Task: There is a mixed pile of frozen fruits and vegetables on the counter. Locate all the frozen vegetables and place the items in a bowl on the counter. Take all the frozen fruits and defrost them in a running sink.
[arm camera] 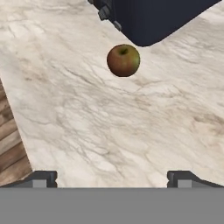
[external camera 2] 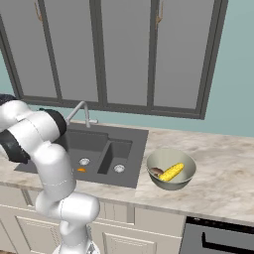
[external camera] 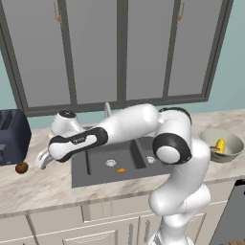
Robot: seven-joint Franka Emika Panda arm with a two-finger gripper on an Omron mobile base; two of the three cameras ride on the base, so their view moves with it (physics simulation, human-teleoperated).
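A dark brown round fruit (arm camera: pixel 123 60) lies on the beige counter (arm camera: pixel 109 122) just in front of the toaster, also seen as the brown fruit (external camera: pixel 21 168) at the far left. My gripper (arm camera: pixel 112 179) hovers a short way from it, open and holding nothing; the gripper (external camera: pixel 41 161) hangs left of the sink. The orange ball (external camera: pixel 121 169) sits in the large basin of the dark sink (external camera: pixel 95 174), as does the orange ball (external camera 2: pixel 81 169). The pale bowl (external camera 2: pixel 186 179) holds the corn cob (external camera 2: pixel 171 172) and the mushroom (external camera 2: pixel 156 172).
A dark blue toaster (external camera: pixel 12 136) stands right behind the brown fruit. The silver faucet (external camera 2: pixel 82 111) rises behind the sink (external camera 2: pixel 124 134). The counter's front edge and the wooden floor (arm camera: pixel 11 144) lie at the left of the hand view.
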